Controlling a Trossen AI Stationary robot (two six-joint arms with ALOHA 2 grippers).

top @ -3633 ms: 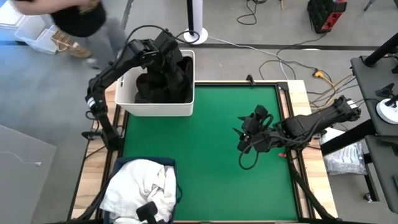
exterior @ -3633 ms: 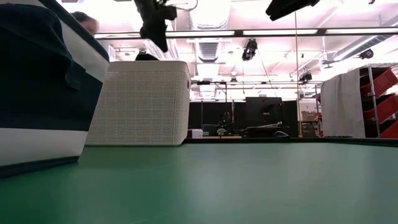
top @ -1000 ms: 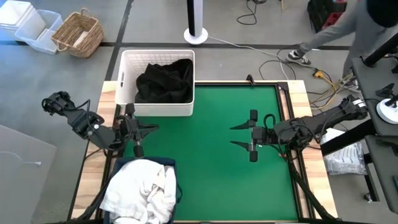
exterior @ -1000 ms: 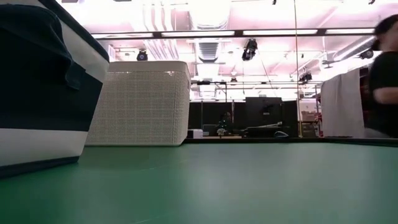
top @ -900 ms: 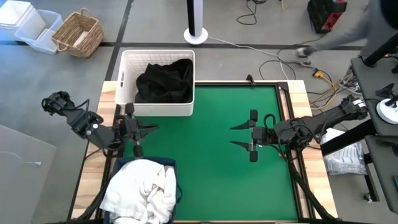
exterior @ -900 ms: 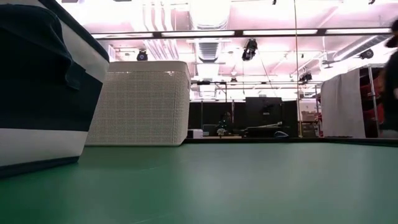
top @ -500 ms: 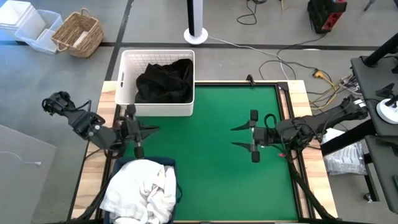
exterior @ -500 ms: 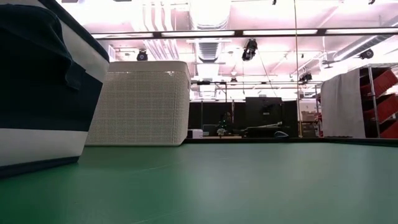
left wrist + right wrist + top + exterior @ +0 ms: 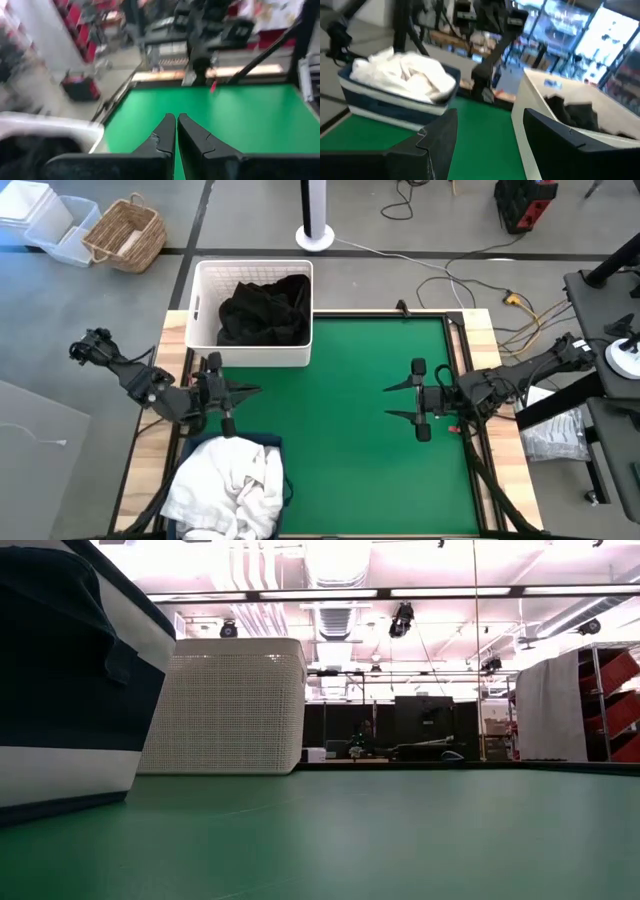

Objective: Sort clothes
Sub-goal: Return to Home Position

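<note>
At the near left corner of the green mat [image 9: 340, 470] I see the navy fabric bin [image 9: 278, 443], heaped with white clothes [image 9: 225, 485]. Just past it, at the mat's left edge, my left gripper [image 9: 250, 391] points in across the mat, its jaws pressed together with nothing between them. Opposite, by the mat's right edge, my right gripper [image 9: 392, 402] faces inward with its jaws spread wide, holding nothing. At the mat's far left corner stands the white lattice basket [image 9: 255, 358], with black clothes [image 9: 262, 310] piled inside it.
</note>
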